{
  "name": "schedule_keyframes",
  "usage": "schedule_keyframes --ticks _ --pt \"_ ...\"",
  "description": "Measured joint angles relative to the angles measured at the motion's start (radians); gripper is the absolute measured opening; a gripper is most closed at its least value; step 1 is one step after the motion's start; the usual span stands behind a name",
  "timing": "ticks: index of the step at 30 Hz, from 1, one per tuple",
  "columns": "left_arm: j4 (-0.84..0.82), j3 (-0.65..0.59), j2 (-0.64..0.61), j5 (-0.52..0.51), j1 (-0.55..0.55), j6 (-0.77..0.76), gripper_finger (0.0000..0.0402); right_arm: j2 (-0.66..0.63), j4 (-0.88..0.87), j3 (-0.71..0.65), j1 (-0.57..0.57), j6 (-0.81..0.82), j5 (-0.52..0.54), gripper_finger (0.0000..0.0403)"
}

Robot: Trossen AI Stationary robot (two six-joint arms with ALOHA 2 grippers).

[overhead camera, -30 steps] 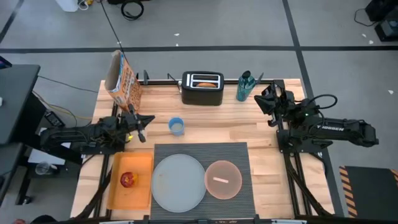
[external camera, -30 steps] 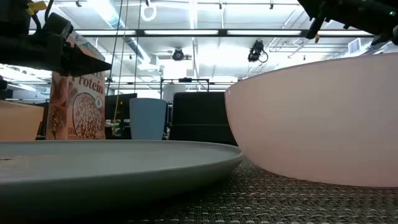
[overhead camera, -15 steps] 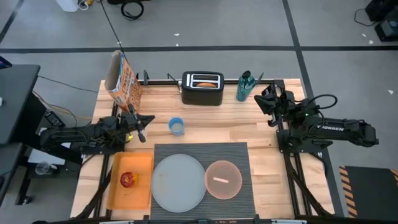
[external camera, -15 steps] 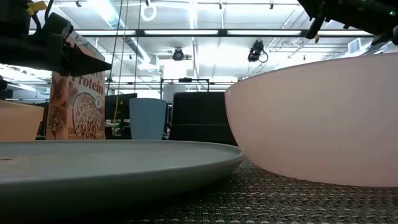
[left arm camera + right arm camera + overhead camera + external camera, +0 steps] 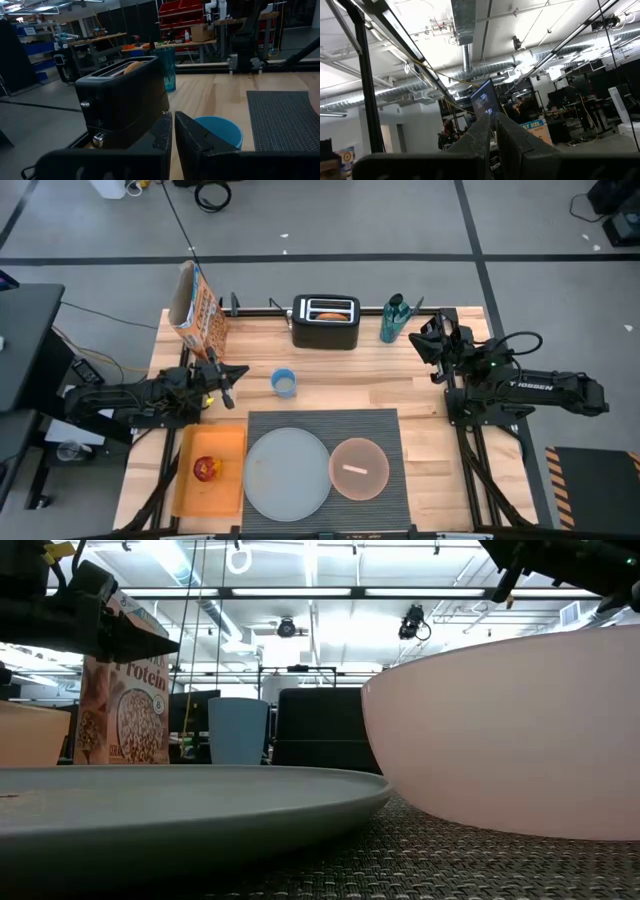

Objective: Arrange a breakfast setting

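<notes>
The dark grey placemat (image 5: 322,430) lies at the table's near middle. On it rest the pale grey plate (image 5: 287,472) and the pink bowl (image 5: 359,455), which holds a small pale long thing (image 5: 355,470), perhaps the spoon. The orange cereal box (image 5: 198,308) stands upright at the far left. A bagel half (image 5: 132,66) sticks out of the black toaster (image 5: 325,321). The red apple (image 5: 206,469) lies in an orange tray (image 5: 225,445). My left gripper (image 5: 232,376) is shut and empty, left of the blue cup (image 5: 284,383). My right gripper (image 5: 432,340) is shut and empty at the far right, raised.
A teal cup holding utensils stands right of the toaster at the far edge. The blue cup stands on bare wood between the toaster and the placemat. There is bare wood right of the placemat and between the cup and my right arm.
</notes>
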Motion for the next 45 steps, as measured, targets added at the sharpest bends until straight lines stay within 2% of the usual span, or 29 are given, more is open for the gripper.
schedule_keyframes --ticks 23,29,36,38,40,42,45 --pt "0.002 0.0 0.0 0.0 0.0 0.0 0.0029 0.0 0.0 0.0 0.0 0.0 0.0 0.0039" --pt "0.032 0.0 0.0 0.001 0.0 -0.15 0.0029 0.0 0.0 0.0 0.0 0.0 0.0 0.0039" --pt "0.131 0.0 0.0 0.001 0.0 -0.223 0.0029 0.0 0.001 0.0 0.0 0.0 0.002 0.0039" --pt "0.167 0.0 0.0 0.001 0.0 -0.222 0.0029 0.0 0.026 0.0 0.0 0.032 0.048 0.0039" --pt "0.209 0.0 0.0 0.001 0.0 -0.199 0.0029 -0.003 0.044 0.0 0.0 0.139 0.073 0.0039" --pt "0.226 0.0 0.0 0.001 0.0 -0.196 0.0029 -0.008 0.055 0.0 -0.003 0.212 0.058 0.0039" --pt "0.242 0.0 -0.002 0.001 0.0 -0.131 0.0029 -0.035 0.042 0.0 -0.022 0.149 -0.042 0.0039"
